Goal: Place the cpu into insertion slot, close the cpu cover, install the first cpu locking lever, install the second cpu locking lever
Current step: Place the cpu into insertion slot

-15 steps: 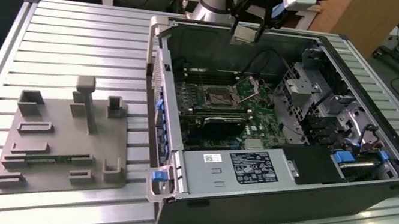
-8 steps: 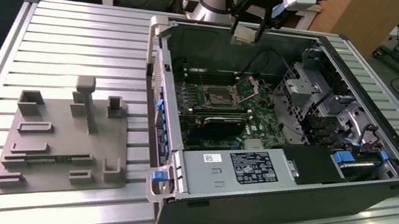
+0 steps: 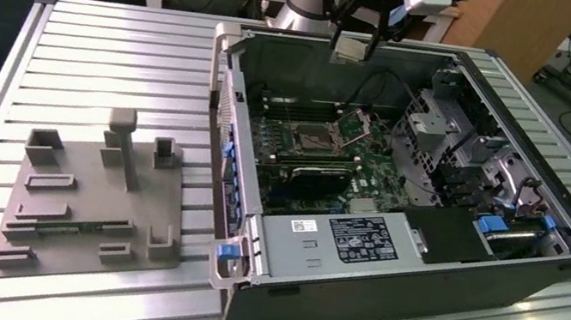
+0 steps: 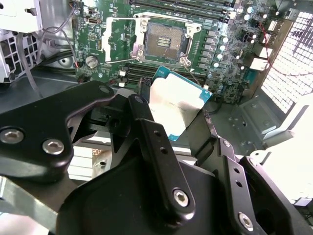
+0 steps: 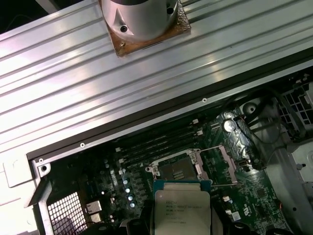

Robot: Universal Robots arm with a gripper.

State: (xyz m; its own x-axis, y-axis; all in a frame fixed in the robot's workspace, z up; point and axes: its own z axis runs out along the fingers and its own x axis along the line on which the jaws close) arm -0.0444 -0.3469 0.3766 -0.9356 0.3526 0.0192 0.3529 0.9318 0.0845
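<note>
The cpu (image 4: pixel 178 100), a flat square chip with a silvery top and green edge, hangs in my gripper (image 4: pixel 176 115), whose black fingers (image 4: pixel 146 129) are shut on two of its sides. In the exterior view the gripper (image 3: pixel 351 47) holds the cpu (image 3: pixel 347 49) over the back wall of the open computer case, well above the board. The insertion slot (image 4: pixel 165 38) lies bare, dark-centred inside its metal rim, with the cpu cover (image 4: pixel 117 36) swung open beside it. In the first wrist view the cpu (image 5: pixel 182 208) sits just before the insertion slot (image 5: pixel 176 171), and the cover (image 5: pixel 230 159) stands open.
The open case (image 3: pixel 544 281) lies on a ribbed metal table (image 3: pixel 107 43). Inside are a grey power supply box (image 3: pixel 348 236), a drive cage (image 3: pixel 443 125) and memory slots (image 3: pixel 294 109). A grey fixture plate (image 3: pixel 92 206) lies at the exterior view's left. The arm's base (image 5: pixel 142 19) stands behind the case.
</note>
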